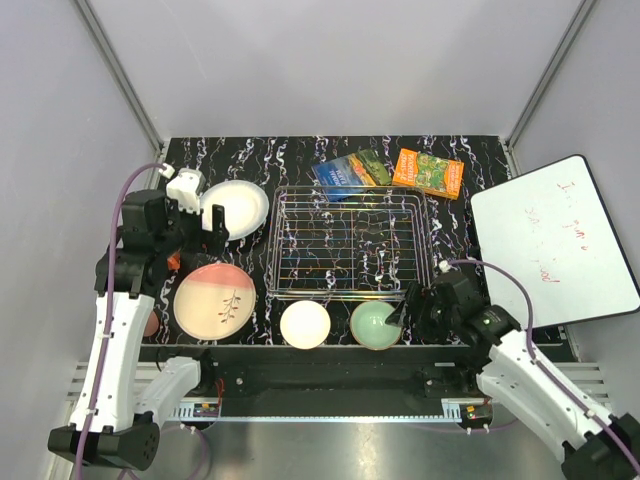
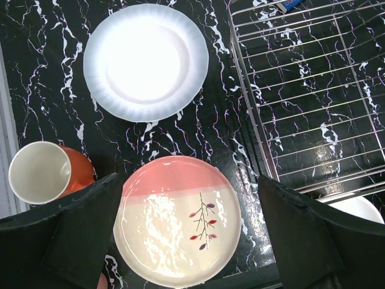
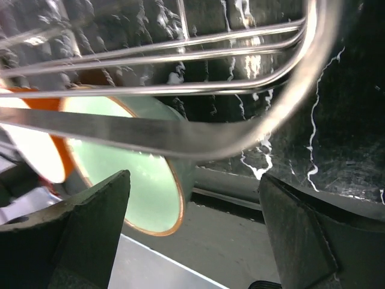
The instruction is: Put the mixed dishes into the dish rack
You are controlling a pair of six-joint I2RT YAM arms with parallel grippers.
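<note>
1. Right gripper (image 3: 192, 186): fingers spread wide, holding nothing. It is low at the near-right corner of the rack, with the green bowl's rim just inside the left finger.
2. Left gripper (image 2: 189, 198): also wide open and empty, hovering over the pink-and-cream plate.
3. Rack (image 1: 272, 245): silver wire, low sides, mid-table, nothing in it yet. Its corner wire runs close across the right wrist view.
4. Pink-and-cream plate (image 1: 214, 301): flat on the table, left of the rack.
5. White plate (image 1: 240, 205): flat, behind the pink one and apart from it.
6. Green bowl (image 1: 376, 325): at the table's near edge, just in front of the rack, with the cream bowl (image 1: 305, 325) beside it on the left.
7. Orange cup (image 2: 42, 171): at the far left, partly hidden by the arm in the top view.
8. Judged step: right arm going for the green bowl. Best to pinch the rim with one finger inside and one outside. Lift above the rack's side wire before crossing, since the fingers sit close enough to snag it.
9. Room: pale grey walls on three sides.
10. Table (image 1: 470, 200): glossy black with white veining, likely slippery under glazed ware.
11. White board (image 1: 555, 240): lies off the table's right side.
12. Two packets, blue packet (image 1: 350, 172) and orange packet (image 1: 428, 172), lie behind the rack.
</note>
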